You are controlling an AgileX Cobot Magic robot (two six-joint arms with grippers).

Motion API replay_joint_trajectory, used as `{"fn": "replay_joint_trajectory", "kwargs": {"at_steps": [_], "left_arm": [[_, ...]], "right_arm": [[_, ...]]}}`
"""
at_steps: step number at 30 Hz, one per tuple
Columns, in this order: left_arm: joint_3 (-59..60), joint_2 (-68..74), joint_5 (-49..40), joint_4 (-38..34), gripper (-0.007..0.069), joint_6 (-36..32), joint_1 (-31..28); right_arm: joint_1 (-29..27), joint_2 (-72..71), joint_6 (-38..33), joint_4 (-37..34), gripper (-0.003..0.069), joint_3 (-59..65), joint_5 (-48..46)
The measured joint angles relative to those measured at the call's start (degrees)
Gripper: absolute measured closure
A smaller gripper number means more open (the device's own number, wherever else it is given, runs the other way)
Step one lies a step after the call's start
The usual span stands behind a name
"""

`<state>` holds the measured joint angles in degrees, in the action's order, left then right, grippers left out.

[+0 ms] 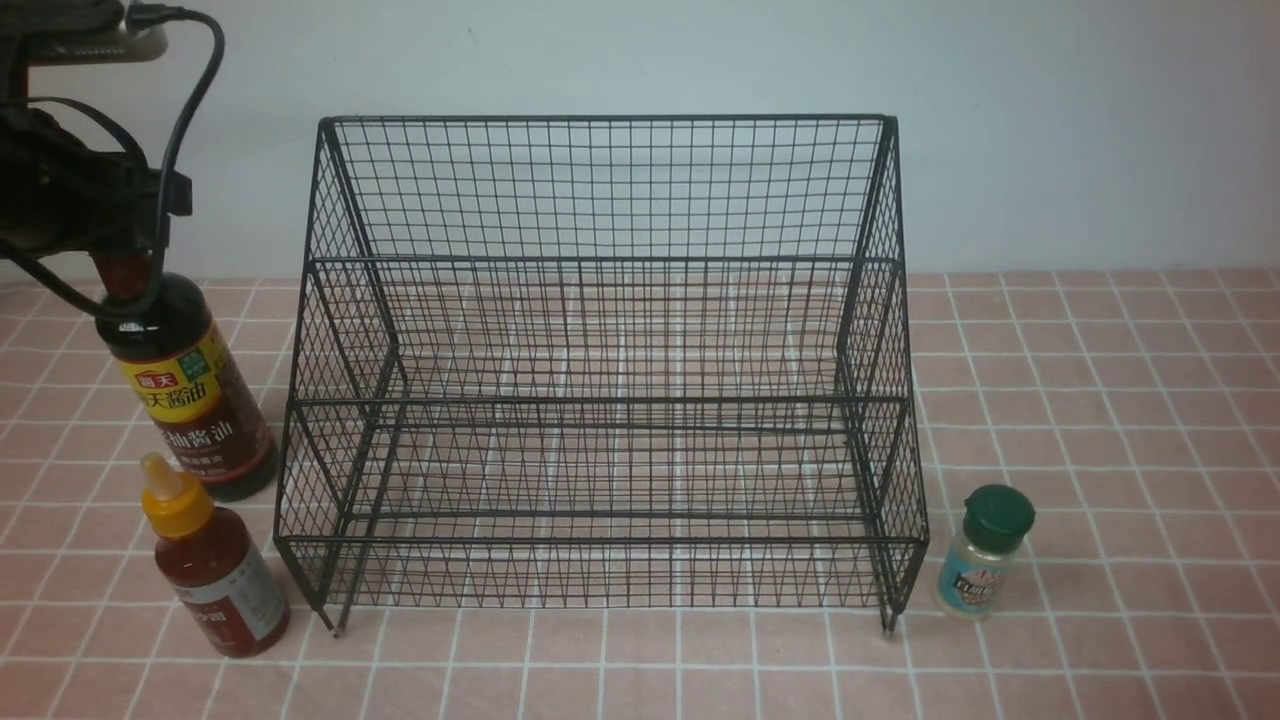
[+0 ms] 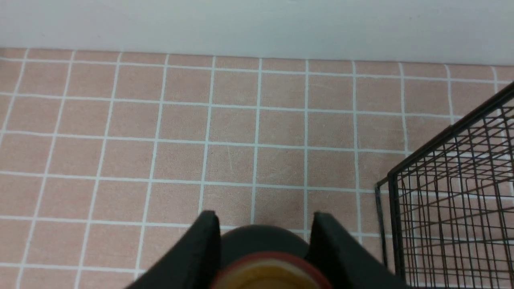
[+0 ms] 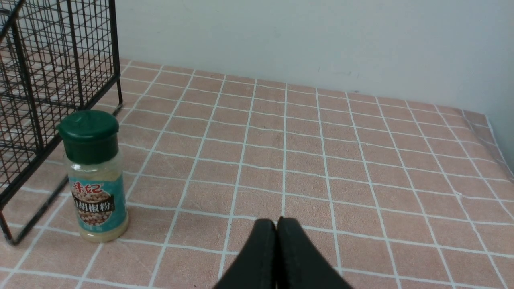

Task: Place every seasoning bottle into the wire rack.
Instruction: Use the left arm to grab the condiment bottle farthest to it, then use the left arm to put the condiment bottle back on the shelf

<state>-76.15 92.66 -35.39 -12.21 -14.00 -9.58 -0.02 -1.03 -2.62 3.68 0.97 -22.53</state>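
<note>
The black wire rack stood in the middle of the pink tiled table, its tall back towards the pale wall. All three bottles stood upright on the table outside it. The tall dark soy-sauce bottle was just beside the rack's left side, and the short red-sauce bottle with its yellow nozzle stood in front of that one, near the rack's front left corner. The small shaker with the green lid was just off the front right corner, apart from the wire. The left arm reached down over the soy-sauce bottle, and the left gripper had one black finger on each side of the brown cap, close against it. Whether the fingers pressed on the cap or only flanked it could not be told from either view. The right gripper showed only in its own wrist view, with its two fingers closed flat together and holding nothing. It hung low over bare tiles, with the shaker near it, between it and the rack's corner.
</note>
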Motion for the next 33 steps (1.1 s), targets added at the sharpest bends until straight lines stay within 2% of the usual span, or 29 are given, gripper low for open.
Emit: {"fn": "replay_joint_trajectory", "kwargs": {"at_steps": [9,25,33], "left_arm": [[-1.41,-3.77,-5.87,0.61,0.0362,0.0,0.0],[-10.14,-10.86,-8.91,1.69,0.0362,-0.12,0.0],[-17.9,-14.14,-12.28,-3.49,0.0362,-0.16,0.0]], "right_arm": [[0.0,0.0,0.0,0.0,0.0673,0.0,0.0],[0.0,0.0,0.0,0.0,0.0673,0.0,0.0],[0.0,0.0,0.0,0.0,0.0673,0.0,0.0]]}}
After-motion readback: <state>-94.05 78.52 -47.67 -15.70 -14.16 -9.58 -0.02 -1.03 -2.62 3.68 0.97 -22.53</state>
